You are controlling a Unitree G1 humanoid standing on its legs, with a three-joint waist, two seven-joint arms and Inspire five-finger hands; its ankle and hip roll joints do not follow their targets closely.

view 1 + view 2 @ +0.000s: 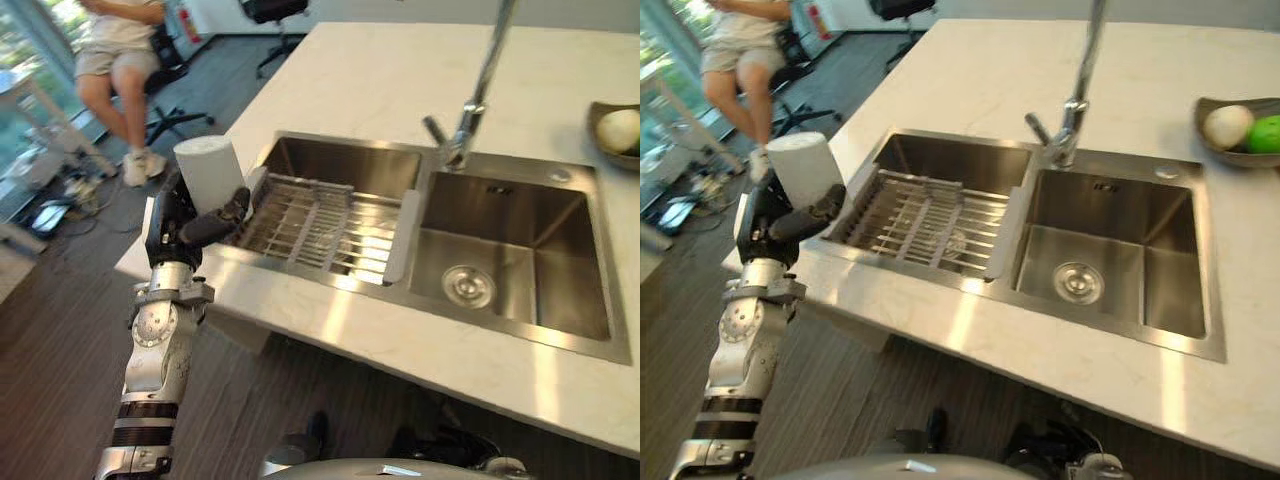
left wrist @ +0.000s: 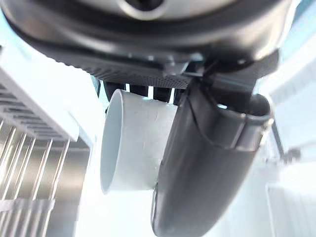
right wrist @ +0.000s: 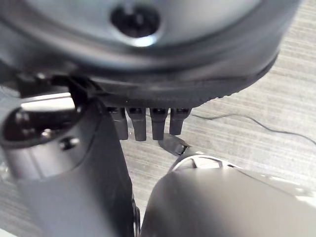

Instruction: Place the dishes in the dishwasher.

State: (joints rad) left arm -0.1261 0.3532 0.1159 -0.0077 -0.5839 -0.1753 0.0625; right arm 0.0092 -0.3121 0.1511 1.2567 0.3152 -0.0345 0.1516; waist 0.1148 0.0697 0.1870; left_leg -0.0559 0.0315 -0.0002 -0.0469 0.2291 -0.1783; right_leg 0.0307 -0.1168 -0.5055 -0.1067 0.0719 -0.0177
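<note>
My left hand (image 1: 176, 226) holds a white cup (image 1: 208, 172) upside down at the counter's left edge, just beside the left end of the sink's wire rack (image 1: 312, 222). Its thumb (image 2: 207, 163) and fingers are curled round the cup (image 2: 132, 144), whose open mouth shows in the left wrist view. The same cup (image 1: 803, 166) stands out above the hand (image 1: 766, 226) in the right eye view. My right hand (image 3: 148, 123) hangs low over the wood floor, fingers relaxed and holding nothing.
A double steel sink (image 1: 512, 250) is set in the pale stone counter (image 1: 380, 80), with a tall faucet (image 1: 468, 105) between the basins. A dark dish of fruit (image 1: 1238, 128) sits at the far right. A person (image 1: 118, 50) sits on a chair at the back left.
</note>
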